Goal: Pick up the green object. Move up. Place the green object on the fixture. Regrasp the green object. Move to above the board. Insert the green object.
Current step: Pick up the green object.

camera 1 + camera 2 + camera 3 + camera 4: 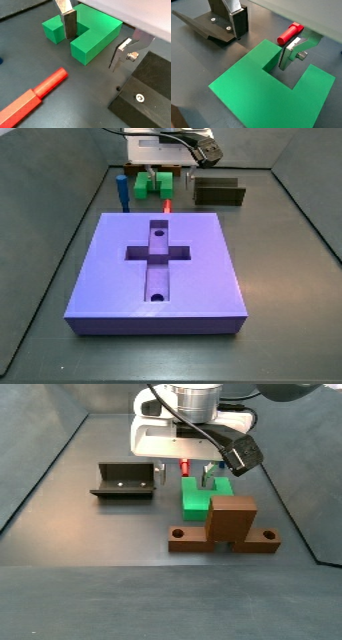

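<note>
**Tool poised over the green piece, pick not yet made**

While the board (158,263) lay broad and untouched across the near half of the bench (281,248), cross recess and both round holes empty, the work in hand was plainly the first step: picking up the green object (83,33).

That piece rested flat on the bench at the far end, well apart from the board, just beside the wooden block (227,526) in a side view. Its square notch opened toward the red peg (290,33), and its two arms ran that way too, so the long axis seemed to follow the arms, though from these angles I could only judge that loosely.

The fixture (124,482) stood apart from the green object, its recess open and unfilled.

The tool (261,39) hung low over the piece with its plates spread. One finger (67,24) sat in or just above the notch; the other (123,54) stood outside the neighbouring arm, so that arm lay between them. Neither pad appeared to press the green yet.

The next move, as I judged it, called for a short settle downward if any height remained, then a square closing on that arm before lifting straight up, clear of the red peg and the thin blue peg (122,188).
</note>
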{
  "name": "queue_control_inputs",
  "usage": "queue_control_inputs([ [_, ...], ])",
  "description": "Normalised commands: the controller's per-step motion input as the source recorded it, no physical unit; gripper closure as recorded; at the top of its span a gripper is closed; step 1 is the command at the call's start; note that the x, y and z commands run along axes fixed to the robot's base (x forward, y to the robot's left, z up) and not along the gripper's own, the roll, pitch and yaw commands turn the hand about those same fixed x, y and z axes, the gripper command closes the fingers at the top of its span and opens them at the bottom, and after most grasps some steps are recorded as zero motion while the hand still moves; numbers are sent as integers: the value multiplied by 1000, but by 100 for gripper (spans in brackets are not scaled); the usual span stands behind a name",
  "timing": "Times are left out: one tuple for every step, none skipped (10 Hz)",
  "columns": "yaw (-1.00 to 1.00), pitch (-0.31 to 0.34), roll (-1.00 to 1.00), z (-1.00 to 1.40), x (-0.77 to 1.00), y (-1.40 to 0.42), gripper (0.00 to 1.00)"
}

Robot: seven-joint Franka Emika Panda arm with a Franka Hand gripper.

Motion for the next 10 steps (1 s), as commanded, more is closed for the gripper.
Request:
queue_control_inputs([
  [83, -141, -43, -194, 0, -29, 0],
  [71, -134, -29, -220, -11, 0, 0],
  [100, -94, 0, -169, -9, 0, 0],
  [100, -87, 0, -229, 0, 0, 0],
  [66, -34, 0, -169, 0, 0, 0],
  [57, -19, 11, -211, 0, 0, 0],
  [60, -20, 24, -240, 0, 0, 0],
  [6, 0, 37, -143, 0, 0, 0],
  [0, 13, 0, 0, 0, 0, 0],
  [0, 0, 0, 0, 0, 0, 0],
])
